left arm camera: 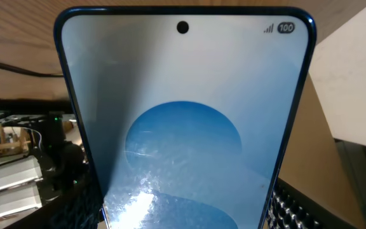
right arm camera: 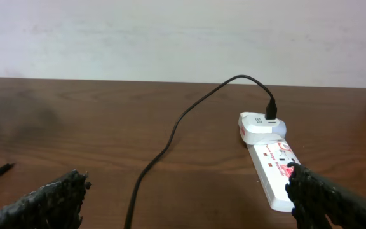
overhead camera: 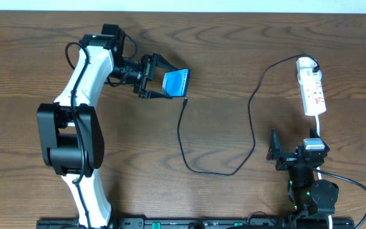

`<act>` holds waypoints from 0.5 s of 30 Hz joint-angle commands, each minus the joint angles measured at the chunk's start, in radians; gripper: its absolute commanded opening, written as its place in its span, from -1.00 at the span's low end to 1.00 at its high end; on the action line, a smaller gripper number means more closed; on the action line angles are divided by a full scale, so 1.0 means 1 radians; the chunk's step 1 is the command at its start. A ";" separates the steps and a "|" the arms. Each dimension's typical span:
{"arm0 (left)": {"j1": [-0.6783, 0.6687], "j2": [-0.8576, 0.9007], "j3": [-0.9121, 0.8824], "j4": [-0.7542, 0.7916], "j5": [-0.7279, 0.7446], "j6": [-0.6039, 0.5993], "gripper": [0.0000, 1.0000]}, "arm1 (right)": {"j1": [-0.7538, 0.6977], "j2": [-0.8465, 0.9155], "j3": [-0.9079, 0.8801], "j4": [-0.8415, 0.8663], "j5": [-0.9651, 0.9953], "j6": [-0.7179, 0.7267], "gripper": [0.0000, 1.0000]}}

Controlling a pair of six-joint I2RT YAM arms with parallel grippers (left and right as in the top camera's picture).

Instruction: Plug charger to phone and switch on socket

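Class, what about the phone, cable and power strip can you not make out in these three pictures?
- Left wrist view: the phone's bottom edge is cut off by the frame.
- Overhead: whether the cable tip sits in the phone is too small to tell.
- Right wrist view: the power strip's near end is partly hidden by a finger.

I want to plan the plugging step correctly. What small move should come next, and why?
Probably the right gripper should travel left toward the charger's plug tip to grasp it. It is open and empty, the left gripper holds the phone, and the tip seems to lie loose on the table beside the phone, not yet inserted.
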 commanded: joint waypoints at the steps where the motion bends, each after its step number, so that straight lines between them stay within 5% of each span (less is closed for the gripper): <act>1: -0.021 -0.020 0.003 0.002 0.011 -0.009 0.21 | 0.015 -0.006 -0.001 -0.004 0.005 0.011 0.98; 15: -0.066 -0.020 0.003 0.048 -0.012 -0.018 0.21 | 0.015 -0.006 -0.001 -0.004 0.004 0.011 0.99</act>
